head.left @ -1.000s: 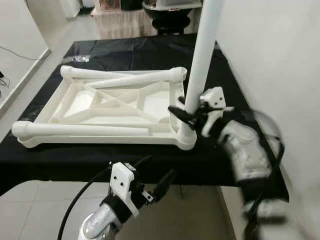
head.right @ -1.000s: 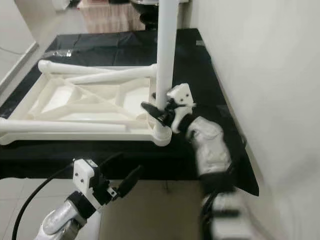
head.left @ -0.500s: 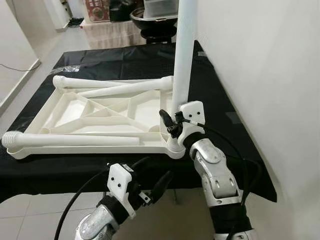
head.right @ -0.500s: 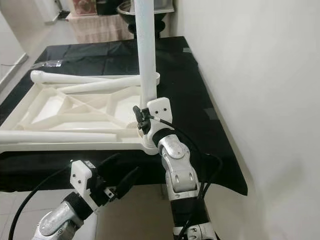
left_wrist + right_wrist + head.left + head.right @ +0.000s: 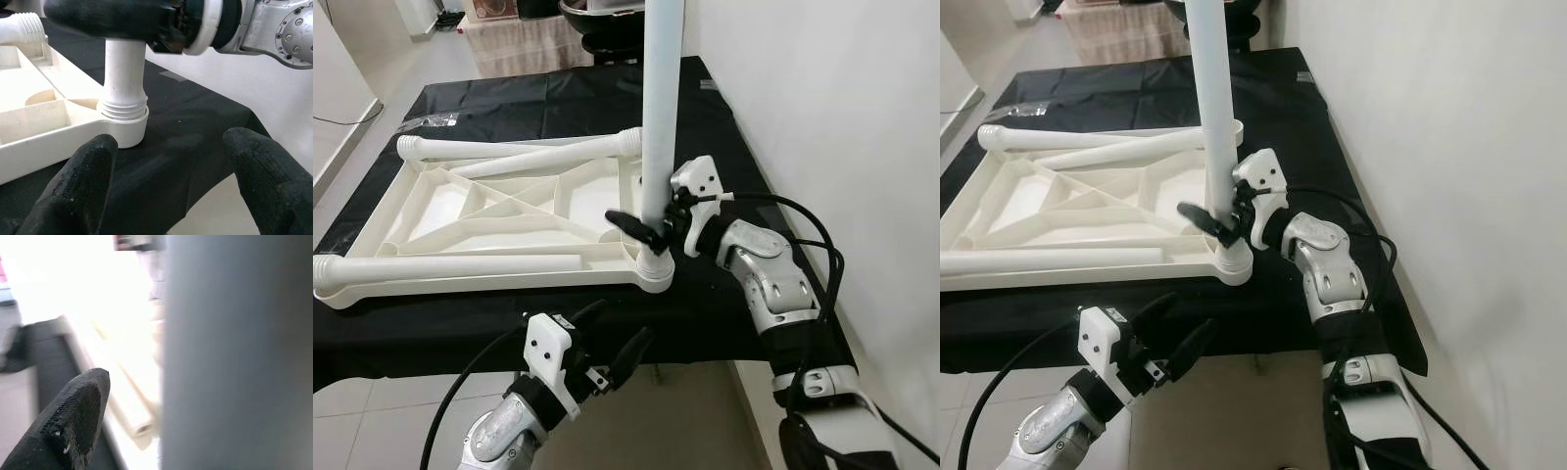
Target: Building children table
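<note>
The left gripper (image 5: pixel 607 343) hovers with fingers spread apart, holding nothing, just off the front edge of a surface (image 5: pixel 558 98) draped in black cloth. On it lies a white plastic table top (image 5: pixel 499 215), upside down (ribbed underside up), with loose white legs (image 5: pixel 460 264) resting along its frame. At its front right corner, near the surface's right edge, one table leg (image 5: pixel 661 108) stands upright in its socket. The right gripper (image 5: pixel 651 227) is open at this leg low down, just above the socket.
</note>
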You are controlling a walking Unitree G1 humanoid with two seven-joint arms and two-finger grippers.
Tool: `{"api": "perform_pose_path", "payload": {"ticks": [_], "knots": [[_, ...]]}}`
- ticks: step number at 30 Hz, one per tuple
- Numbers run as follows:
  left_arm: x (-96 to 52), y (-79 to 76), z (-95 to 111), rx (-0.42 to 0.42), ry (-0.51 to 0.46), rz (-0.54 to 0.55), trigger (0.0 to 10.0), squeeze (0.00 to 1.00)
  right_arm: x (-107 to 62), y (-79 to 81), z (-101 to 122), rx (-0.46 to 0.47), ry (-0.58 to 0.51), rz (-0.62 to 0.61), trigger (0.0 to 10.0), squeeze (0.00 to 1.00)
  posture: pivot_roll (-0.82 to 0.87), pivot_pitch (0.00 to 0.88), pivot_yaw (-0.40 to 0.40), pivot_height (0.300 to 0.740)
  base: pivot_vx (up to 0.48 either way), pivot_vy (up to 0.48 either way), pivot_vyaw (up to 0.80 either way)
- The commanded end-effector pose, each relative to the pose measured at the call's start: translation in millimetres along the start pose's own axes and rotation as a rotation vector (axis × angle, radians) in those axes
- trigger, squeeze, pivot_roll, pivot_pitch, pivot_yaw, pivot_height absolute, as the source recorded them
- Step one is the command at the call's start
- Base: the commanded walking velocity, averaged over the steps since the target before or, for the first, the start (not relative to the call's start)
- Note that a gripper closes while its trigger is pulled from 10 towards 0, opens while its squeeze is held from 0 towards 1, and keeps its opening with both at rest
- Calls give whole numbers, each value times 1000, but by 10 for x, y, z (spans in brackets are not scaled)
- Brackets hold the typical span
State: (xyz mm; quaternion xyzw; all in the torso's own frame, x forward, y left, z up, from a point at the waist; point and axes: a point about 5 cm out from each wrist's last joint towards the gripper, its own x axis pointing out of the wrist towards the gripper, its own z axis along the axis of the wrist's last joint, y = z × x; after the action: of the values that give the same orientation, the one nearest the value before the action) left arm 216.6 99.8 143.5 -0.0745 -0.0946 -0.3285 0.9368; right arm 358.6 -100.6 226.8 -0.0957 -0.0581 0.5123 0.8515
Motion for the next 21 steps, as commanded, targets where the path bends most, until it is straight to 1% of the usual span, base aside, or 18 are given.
{"api": "perform_pose_path", "payload": {"ticks": [1,2,5,7,8,9,11,17,20,21], "knots": [[-22,-15,-37,-8,11,7,10000,0,78,43,70,-6,-22,124,10000,0,65,178,41,740,0,0,0],[-22,-17,-37,-9,11,7,10000,0,70,13,81,1,-26,147,10000,0,67,179,42,740,0,0,0],[-22,-18,-37,-9,11,7,10000,0,65,-7,88,4,-29,161,10000,0,67,179,42,740,0,0,0],[-23,-27,-39,-10,11,6,10000,0,37,-52,84,23,-19,219,10000,0,68,183,42,740,0,0,0],[-23,-27,-39,-10,11,6,10000,0,37,-52,84,23,-19,219,10000,0,68,183,42,740,0,0,0],[-23,-32,-41,-11,12,6,10000,0,26,-75,80,34,-15,239,0,0,67,184,43,740,0,0,0],[-23,-40,-45,-13,13,5,10000,0,17,-107,78,45,-14,259,0,0,69,184,43,740,0,0,0],[-18,-52,-55,-14,16,4,10000,0,2,-157,66,52,-20,247,0,0,68,181,45,740,0,0,0],[-15,-58,-59,-15,15,4,10000,0,-34,-188,45,49,-27,209,0,0,64,178,43,740,0,0,0],[-15,-60,-60,-16,14,5,10000,0,-85,-225,16,35,-30,144,0,0,61,178,44,740,0,0,0]]}}
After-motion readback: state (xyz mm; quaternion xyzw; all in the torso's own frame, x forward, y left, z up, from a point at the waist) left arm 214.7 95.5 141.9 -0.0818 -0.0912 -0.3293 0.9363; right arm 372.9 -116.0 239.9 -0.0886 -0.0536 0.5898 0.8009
